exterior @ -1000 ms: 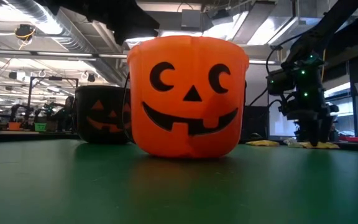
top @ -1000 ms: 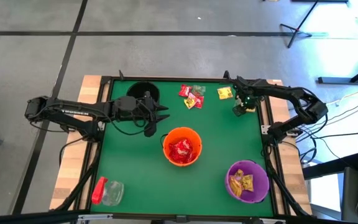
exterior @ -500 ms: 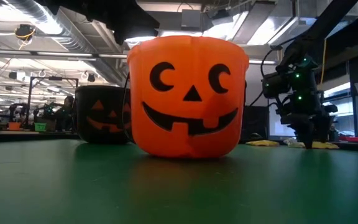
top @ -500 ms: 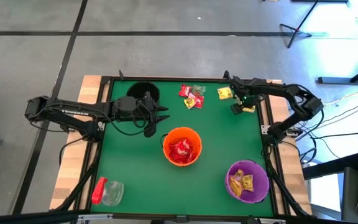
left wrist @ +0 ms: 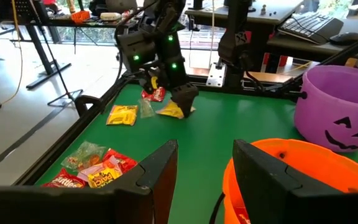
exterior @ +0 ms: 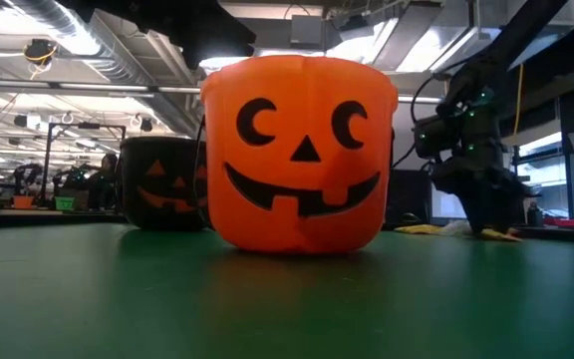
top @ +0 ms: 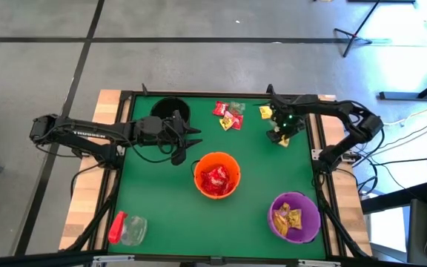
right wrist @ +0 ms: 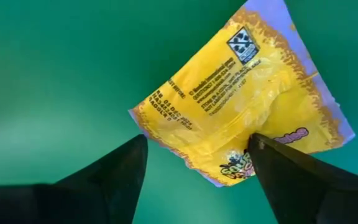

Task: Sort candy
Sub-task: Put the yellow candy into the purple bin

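a red-capped clear jar (top: 127, 228) lies near the green table's (top: 161, 200) corner.

The left arm (top: 87, 133) reads "TROSSEN"; the yellow packet's (right wrist: 247, 106) print is partly legible.

Three buckets (top: 216, 175); one jar (top: 128, 228); perhaps six loose candy packets (top: 228, 115); two arms.

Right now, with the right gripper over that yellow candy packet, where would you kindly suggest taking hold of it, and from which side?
Probably from straight above. The yellow candy packet lies flat on the green table, so it offers no upright edge. The right gripper already hangs over it, fingers open, one on its printed end. Closing across that crinkled end should pinch up enough wrapper to lift.
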Controlling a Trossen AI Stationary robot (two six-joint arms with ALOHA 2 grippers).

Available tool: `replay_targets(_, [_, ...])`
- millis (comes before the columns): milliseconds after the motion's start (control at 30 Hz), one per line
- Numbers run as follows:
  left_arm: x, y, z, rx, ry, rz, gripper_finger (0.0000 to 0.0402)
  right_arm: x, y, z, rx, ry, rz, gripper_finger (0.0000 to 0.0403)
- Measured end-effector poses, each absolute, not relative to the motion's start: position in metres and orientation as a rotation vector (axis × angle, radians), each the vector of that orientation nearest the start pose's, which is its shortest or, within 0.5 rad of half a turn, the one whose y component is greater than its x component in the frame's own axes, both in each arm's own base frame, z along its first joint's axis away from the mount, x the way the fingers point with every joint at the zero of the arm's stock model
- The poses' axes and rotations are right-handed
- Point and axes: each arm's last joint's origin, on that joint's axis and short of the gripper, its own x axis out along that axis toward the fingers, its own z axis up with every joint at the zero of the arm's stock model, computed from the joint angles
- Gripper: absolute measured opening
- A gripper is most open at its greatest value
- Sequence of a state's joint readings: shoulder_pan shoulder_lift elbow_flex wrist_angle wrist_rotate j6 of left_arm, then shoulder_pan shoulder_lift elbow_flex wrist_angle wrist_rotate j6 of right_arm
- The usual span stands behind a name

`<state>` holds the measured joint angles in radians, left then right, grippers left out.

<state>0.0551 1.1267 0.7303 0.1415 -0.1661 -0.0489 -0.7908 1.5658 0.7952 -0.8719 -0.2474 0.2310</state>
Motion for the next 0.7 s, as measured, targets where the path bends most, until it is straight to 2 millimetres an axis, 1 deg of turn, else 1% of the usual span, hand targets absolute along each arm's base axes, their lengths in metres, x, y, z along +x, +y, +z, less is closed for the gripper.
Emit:
replay_targets(67, [0.248, 0.018, 0.278, -0.034, 0.250, 0.226, 0.0149, 0.172, -0.152, 0.144, 0.965, 1.432, -0.575, 0.0279])
replay_targets(167, [0.248, 0.018, 0.278, -0.034, 0.250, 0.226, 0.0149, 0.180, -0.142, 0.144, 0.851, 1.486, -0.594, 0.0267])
replay_targets(300, [0.248, 0.018, 0.278, -0.034, 0.250, 0.226, 0.0149, 0.187, -0.129, 0.143, 0.715, 1.554, -0.632, 0.0231])
replay_targets(500, [0.248, 0.018, 0.278, -0.035, 0.249, 0.226, 0.0149, 0.195, -0.116, 0.143, 0.671, 1.567, -0.598, 0.0143])
replay_targets(700, [0.248, 0.019, 0.278, -0.035, 0.249, 0.227, 0.0149, 0.199, -0.111, 0.145, 0.741, 1.555, -0.514, 0.0047])
